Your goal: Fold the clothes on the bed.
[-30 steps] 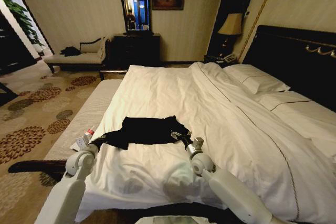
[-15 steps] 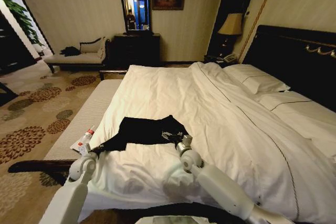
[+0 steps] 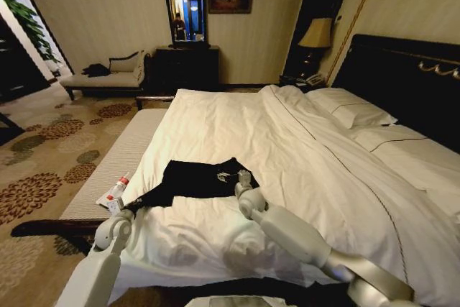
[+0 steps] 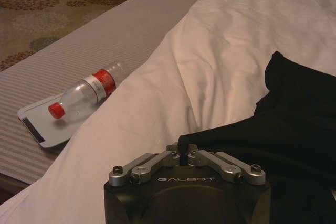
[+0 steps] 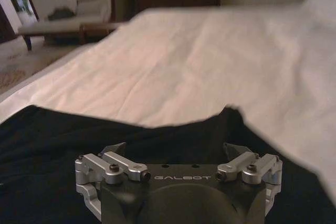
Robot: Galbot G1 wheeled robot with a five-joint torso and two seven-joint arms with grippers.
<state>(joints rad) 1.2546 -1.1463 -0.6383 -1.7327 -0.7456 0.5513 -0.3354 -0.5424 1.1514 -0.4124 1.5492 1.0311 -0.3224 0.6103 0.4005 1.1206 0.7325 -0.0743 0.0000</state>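
Black T-shirt point(image 3: 198, 180) lies on the near left part of the bed point(image 3: 302, 141), on the white sheet, partly bunched, one thin strip of cloth drawn out toward the near left edge.

L claw point(image 4: 182, 157): at the near left edge of the bed, clenched on that drawn-out strip. In the left wrist view a dark tongue of fabric goes in between the closed fingers point(image 4: 152, 162). Grasping the shirt.

R claw point(image 5: 177, 153): at the shirt's near right corner, released. In the right wrist view the fingers point(image 5: 113, 169) are spread wide with black cloth under and ahead of them; nothing pinched that I can see. Can't tell if the tips touch the fabric.

Handling, my judgement: light, limp knit, no stiffness. It'll sag and stretch between two grips and drag wrinkles into the sheet, which is soft too and could get pinched along w/ the shirt. Not fragile, not slippery. Best hold is a hem or sleeve edge, a single layer if poss., both corners at the same height so the fold stays square.

Off-task: plastic bottle point(image 4: 86, 92) w/ red cap lying on a flat white card point(image 4: 39, 127) on the striped bench point(image 3: 118, 159) left of the bed, well apart from the shirt.
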